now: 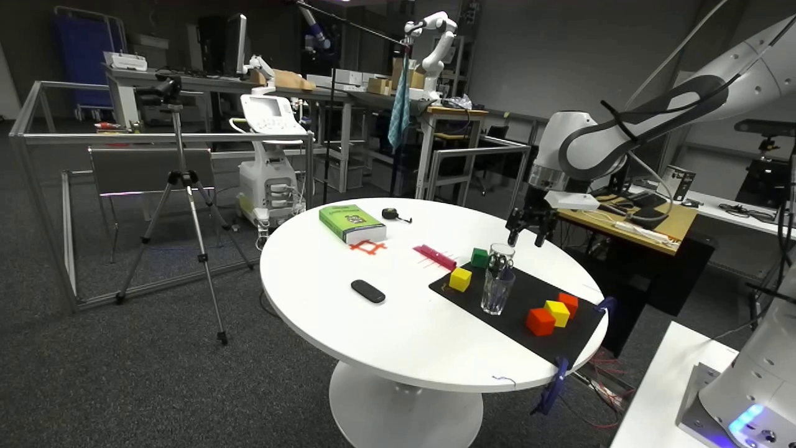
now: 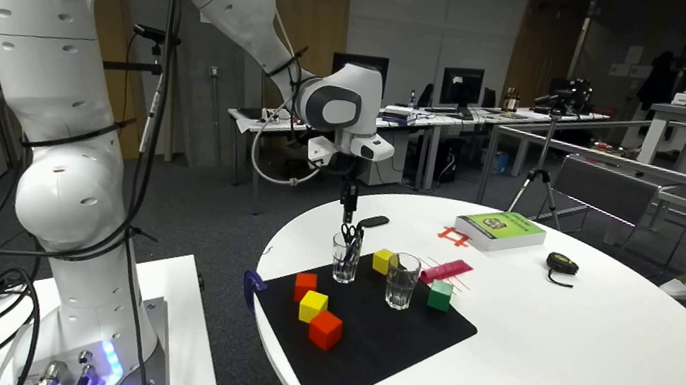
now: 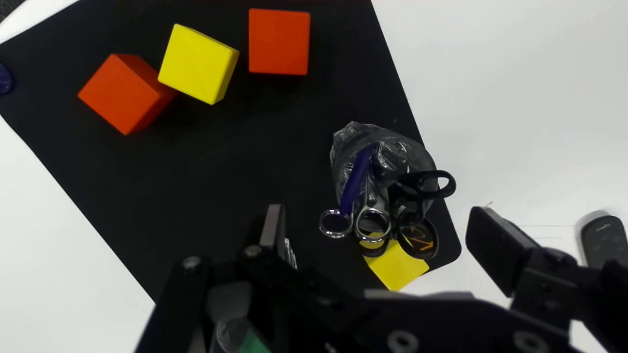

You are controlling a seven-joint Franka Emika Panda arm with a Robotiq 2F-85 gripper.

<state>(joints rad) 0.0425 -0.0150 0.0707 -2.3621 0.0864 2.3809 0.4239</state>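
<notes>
My round white table (image 1: pixel 423 330)
Beside its green book (image 1: pixel 352 223) I see a red lattice (image 1: pixel 367 247); near it, a tape measure (image 1: pixel 390 213); farther off, a pink piece (image 1: pixel 437 256), black remote (image 1: pixel 368 291) and black mat (image 2: pixel 379 347).

Dim background (image 1: pixel 572 68), brightly lit tabletop (image 1: pixel 404 336) — pincer (image 3: pixel 379 233) partly blurred

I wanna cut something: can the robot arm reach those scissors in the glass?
Probably yes: its open gripper hangs roughly above the scissors, which stick up from the glass with nothing seen in between.
</notes>
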